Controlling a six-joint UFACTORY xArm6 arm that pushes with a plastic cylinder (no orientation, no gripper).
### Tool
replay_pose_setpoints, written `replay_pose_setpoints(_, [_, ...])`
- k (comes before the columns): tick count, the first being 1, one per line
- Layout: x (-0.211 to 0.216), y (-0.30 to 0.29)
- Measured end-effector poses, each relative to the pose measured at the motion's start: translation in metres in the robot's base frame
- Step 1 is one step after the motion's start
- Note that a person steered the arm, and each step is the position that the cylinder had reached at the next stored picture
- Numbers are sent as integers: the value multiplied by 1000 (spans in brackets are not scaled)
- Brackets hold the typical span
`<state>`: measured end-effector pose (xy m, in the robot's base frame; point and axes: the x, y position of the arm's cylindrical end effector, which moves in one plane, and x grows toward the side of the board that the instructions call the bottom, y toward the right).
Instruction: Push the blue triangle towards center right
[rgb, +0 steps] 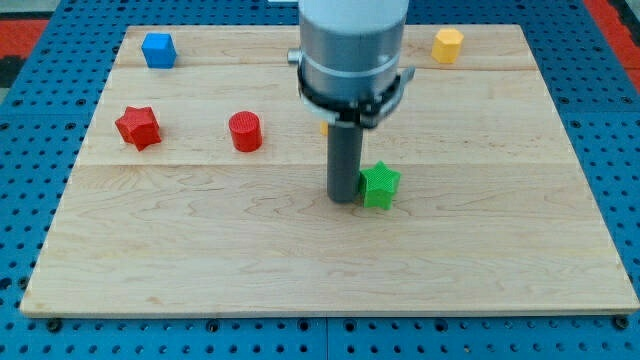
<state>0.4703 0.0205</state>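
Observation:
A blue block (158, 49) sits near the board's top left corner; from here it looks more like a cube than a triangle. No other blue block shows. My tip (343, 200) rests on the wooden board (300, 260) just below its centre, far to the right of and below the blue block. A green star (379, 185) sits right against the tip's right side. The arm's wide grey body hides part of the board's top middle.
A red star (138, 127) lies at the left and a red cylinder (245, 131) to its right. A yellow hexagon (447, 45) sits at the top right. A sliver of another yellow block (324, 127) shows behind the rod.

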Motion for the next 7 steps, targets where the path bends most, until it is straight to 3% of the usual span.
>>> replay_pose_setpoints(1, [-20,14])
replay_pose_setpoints(3, [-28,-28])
replay_pose_setpoints(7, [-78,75])
